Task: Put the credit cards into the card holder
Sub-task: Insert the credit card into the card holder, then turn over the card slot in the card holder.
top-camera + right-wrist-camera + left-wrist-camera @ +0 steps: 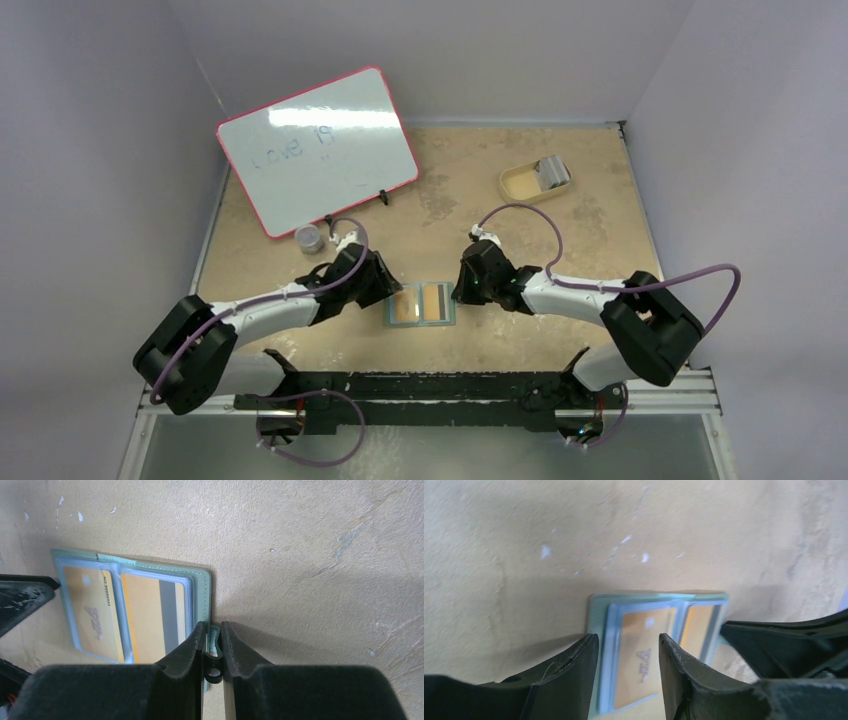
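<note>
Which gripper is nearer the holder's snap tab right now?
Right. The right gripper is shut on the tab at the holder's right edge. The left gripper stands open over the opposite side, the width of the holder away from the tab.

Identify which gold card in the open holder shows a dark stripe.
In the card holder, the gold card nearest the right end effector: a dark stripe runs down it. The other gold card shows a logo.
</note>
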Robot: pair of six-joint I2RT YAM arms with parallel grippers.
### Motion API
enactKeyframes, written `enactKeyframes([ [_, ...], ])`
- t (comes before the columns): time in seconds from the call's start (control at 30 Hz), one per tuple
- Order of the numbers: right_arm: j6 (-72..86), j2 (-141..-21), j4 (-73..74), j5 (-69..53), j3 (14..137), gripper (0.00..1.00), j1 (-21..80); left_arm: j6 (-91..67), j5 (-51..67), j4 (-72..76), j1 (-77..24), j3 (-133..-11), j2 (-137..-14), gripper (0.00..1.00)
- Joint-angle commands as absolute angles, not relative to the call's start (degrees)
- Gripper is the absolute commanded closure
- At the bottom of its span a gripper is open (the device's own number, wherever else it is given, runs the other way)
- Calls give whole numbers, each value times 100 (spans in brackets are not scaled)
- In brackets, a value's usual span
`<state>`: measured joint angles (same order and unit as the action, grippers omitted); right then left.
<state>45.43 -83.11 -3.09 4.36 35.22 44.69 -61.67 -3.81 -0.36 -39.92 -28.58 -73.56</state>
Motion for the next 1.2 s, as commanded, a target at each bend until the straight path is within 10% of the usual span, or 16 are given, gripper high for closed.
enactKeyframes([
  [0.0,4549,-8268,-173,370,3401,94,4504,-6007,-278,-39,-3900,-2656,-7201,52],
  [0.9,4614,-8230,152,581,3479,93,4507,-7014,699,1798,-3838,-1751,-6472,56],
  [1.17,4358,-7374,1225,1002,4189,61,4516,-6646,281,874,-3835,-2024,-6335,56],
])
